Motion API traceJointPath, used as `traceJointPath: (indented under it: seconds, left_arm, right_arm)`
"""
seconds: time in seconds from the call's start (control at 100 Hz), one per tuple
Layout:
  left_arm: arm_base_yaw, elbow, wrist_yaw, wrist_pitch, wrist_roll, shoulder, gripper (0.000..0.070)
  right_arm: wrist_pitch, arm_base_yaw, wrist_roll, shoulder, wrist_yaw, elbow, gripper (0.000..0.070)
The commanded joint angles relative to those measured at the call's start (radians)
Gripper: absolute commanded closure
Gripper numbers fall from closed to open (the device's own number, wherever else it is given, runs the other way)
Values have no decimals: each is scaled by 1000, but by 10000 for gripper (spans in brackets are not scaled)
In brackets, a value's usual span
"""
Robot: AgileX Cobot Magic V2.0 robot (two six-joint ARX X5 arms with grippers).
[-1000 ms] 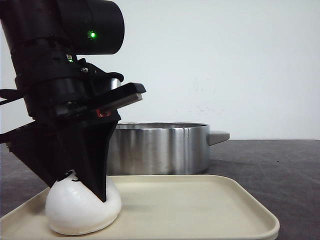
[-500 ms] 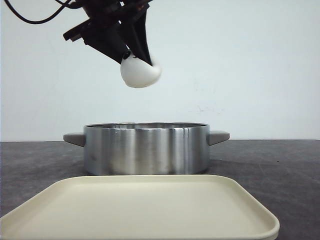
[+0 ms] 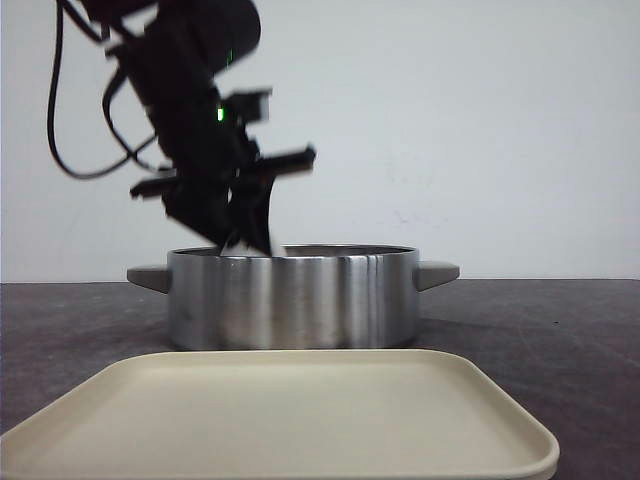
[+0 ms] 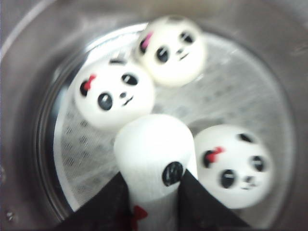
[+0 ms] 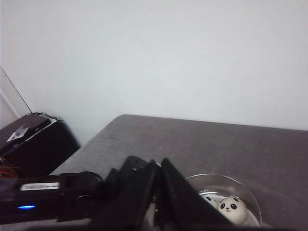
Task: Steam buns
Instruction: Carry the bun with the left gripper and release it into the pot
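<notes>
My left gripper point(image 4: 155, 190) is shut on a white panda bun point(image 4: 153, 154), squeezing it between the black fingers point(image 4: 113, 202), low inside the steel pot point(image 4: 29, 72). Three more panda buns lie on the white steamer mesh point(image 4: 231, 91): one point(image 4: 113, 98) and another point(image 4: 171, 48) beyond the held bun, and a third point(image 4: 233, 166) beside it. In the front view the left gripper point(image 3: 245, 240) dips behind the pot's rim point(image 3: 300, 250) and the held bun is partly hidden. My right gripper point(image 5: 160, 166) is shut and empty, high above the table.
A cream tray point(image 3: 300, 420) with no buns on it lies in front of the pot point(image 3: 300, 300), which has side handles point(image 3: 437, 272). The right wrist view shows the pot point(image 5: 240, 185) with two buns point(image 5: 231, 209) and the dark table point(image 5: 216, 144).
The left gripper took the bun off the tray, lifted it high over the pot, and has now come down into the pot with it. The tray now holds nothing.
</notes>
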State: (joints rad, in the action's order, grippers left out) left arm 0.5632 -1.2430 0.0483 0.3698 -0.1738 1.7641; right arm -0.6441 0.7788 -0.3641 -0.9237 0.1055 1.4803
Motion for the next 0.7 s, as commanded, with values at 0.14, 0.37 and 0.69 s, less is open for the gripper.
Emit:
traceJointPath:
  seconds: [0.14,0.37,0.69]
  left_arm:
    - [-13,-10,1,-16,11,55,379]
    - [-14,-26,1,-6,8,56,173]
    - [-14,-143,1,157,-19,-89,645]
  right_arm:
    - [-7,10,-19,-10,2,16,693]
    - [-33,10,-21,-10,9,16,693]
    - [-85,9,116,-22,124,-61,692]
